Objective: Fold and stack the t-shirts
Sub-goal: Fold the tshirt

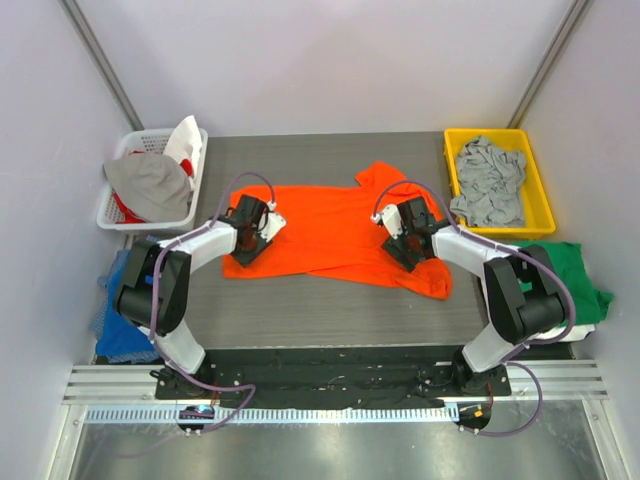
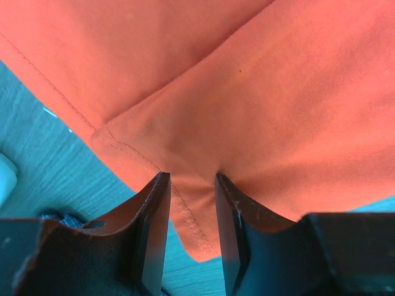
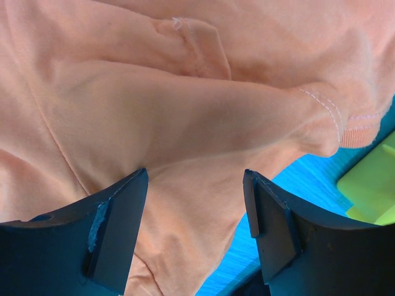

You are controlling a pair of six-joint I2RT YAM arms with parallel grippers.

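Note:
A bright orange t-shirt (image 1: pixel 335 230) lies spread on the dark table, partly folded over, with a sleeve toward the back and another at the front right. My left gripper (image 1: pixel 247 240) is down at the shirt's left edge. In the left wrist view its jaws (image 2: pixel 191 179) stand a little apart over a hemmed corner of the orange shirt (image 2: pixel 259 98), not closed on it. My right gripper (image 1: pixel 408 242) is over the shirt's right part. In the right wrist view it (image 3: pixel 196 174) is wide open just above rumpled orange cloth (image 3: pixel 185 111).
A yellow bin (image 1: pixel 536 190) at the back right holds grey shirts (image 1: pixel 488 180). A white basket (image 1: pixel 112 215) at the back left holds grey and white cloth. A green shirt (image 1: pixel 575 275) lies at the right edge, and blue cloth (image 1: pixel 118 325) at the left edge.

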